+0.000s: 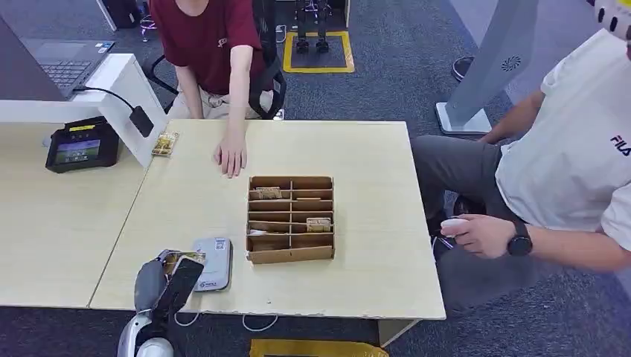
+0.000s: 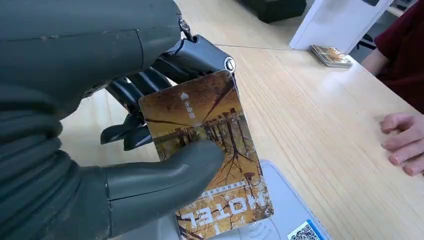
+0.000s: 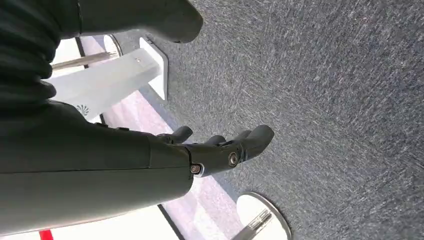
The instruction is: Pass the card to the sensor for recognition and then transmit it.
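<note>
My left hand (image 1: 167,282) grips a brown hotel card (image 2: 207,150) between thumb and fingers, holding it just over the grey sensor pad (image 1: 214,262) near the table's front edge. In the left wrist view the thumb (image 2: 165,175) lies across the card's face, and the sensor pad (image 2: 287,210) shows beneath it with a QR sticker. My right hand (image 3: 220,150) hangs over the carpet, fingers apart, holding nothing.
A cardboard divider box (image 1: 290,218) with several cards stands on the table's middle. A person's hand (image 1: 231,156) rests on the far side, near a small card stack (image 1: 164,143). A payment terminal (image 1: 77,143) sits far left. Another person (image 1: 565,171) sits at the right.
</note>
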Available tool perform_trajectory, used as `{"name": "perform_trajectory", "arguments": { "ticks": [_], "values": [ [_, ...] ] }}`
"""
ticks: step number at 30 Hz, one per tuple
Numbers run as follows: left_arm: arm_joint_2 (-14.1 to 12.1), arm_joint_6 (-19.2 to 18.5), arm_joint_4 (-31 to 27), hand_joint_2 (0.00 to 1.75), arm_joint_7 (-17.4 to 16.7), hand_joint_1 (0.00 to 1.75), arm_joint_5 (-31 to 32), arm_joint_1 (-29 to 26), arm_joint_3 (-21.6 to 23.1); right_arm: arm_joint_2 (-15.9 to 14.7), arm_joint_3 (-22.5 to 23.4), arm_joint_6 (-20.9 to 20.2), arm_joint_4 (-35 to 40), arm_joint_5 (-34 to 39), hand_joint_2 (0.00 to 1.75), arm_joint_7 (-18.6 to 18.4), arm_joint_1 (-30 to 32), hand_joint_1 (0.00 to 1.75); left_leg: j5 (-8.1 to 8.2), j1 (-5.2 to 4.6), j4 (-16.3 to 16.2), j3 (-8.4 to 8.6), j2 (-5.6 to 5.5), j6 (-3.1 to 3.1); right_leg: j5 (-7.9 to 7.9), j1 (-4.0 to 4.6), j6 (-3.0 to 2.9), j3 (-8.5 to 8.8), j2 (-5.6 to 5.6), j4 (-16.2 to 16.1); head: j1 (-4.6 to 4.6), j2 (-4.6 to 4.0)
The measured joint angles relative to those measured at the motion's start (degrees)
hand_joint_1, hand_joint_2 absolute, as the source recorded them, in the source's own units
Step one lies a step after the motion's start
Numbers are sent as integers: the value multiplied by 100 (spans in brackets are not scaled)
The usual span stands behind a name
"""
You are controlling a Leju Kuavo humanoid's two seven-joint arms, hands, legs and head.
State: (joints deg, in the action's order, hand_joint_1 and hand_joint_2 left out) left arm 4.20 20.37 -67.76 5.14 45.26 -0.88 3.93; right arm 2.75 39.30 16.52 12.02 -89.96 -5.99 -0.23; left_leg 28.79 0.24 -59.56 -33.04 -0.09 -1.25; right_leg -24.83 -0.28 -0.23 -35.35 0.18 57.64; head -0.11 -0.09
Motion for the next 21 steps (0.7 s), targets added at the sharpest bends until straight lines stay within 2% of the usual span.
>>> {"name": "perform_trajectory", "arguments": {
  "ticks": [4,9,14,16,21],
  "values": [
    [0,165,4,175,-211,175,392,14,37,0,-7,-11,0,0,175,0,0,0,0,0,0,0,0,0,0,0,0,0,0,0,-2,2],
    [-13,784,144,175,-959,175,2151,115,260,0,-55,-22,0,0,175,0,-3,0,0,-1,0,0,-1,0,0,0,0,1,-2,0,0,2],
    [-72,1032,488,175,-1515,175,3365,288,571,0,-76,-26,0,0,175,0,-10,0,0,-1,0,2,-1,0,0,0,0,5,-2,0,-2,2],
    [-98,1049,606,175,-1620,175,3548,344,676,0,-85,-26,0,0,175,0,-9,0,0,-1,0,4,-1,0,0,0,0,6,-2,0,0,2],
    [-113,1036,809,175,-1626,175,3567,439,804,0,-92,-26,0,0,175,0,-9,0,0,-1,1,8,-2,0,0,-1,0,11,-5,0,-2,2]
  ]
}}
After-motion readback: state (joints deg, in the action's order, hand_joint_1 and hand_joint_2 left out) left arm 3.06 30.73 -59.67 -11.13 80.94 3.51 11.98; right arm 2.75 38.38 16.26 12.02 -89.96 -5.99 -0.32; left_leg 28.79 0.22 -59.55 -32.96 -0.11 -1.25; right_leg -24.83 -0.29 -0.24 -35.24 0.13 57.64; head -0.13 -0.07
